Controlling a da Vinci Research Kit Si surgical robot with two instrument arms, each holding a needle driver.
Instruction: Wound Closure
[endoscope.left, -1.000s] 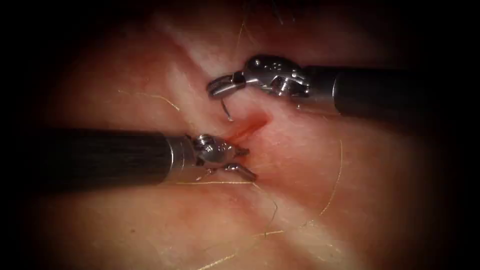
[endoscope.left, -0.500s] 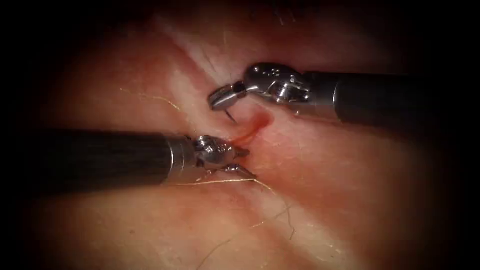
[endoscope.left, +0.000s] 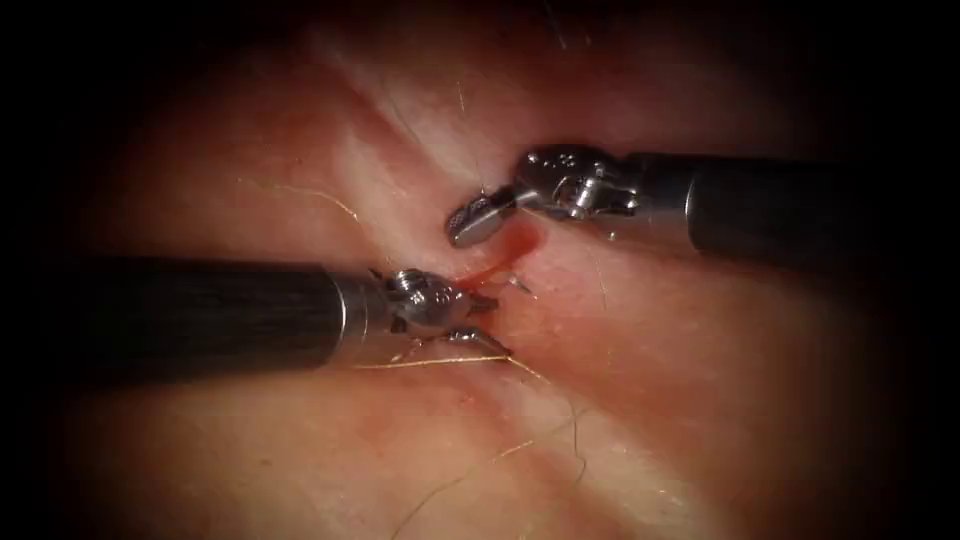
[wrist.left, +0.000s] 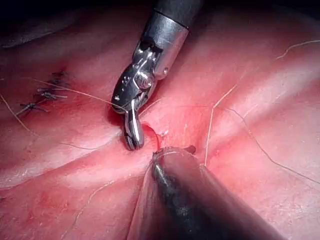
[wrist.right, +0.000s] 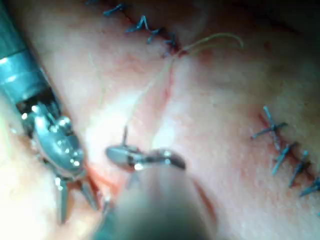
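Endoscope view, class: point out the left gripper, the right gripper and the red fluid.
left gripper (endoscope.left: 490, 322), endoscope view, between its open jaw tips.
right gripper (endoscope.left: 462, 230), endoscope view, jaw tips.
red fluid (endoscope.left: 515, 243), endoscope view, middle of the pool.

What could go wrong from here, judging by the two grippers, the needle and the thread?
The right gripper is shut on the needle, which sits partly in the tissue at the cut; twisting could tear the edge.
The left gripper is open, holding nothing, beside the red fluid; it may miss the needle.
Loose thread below it may snag.
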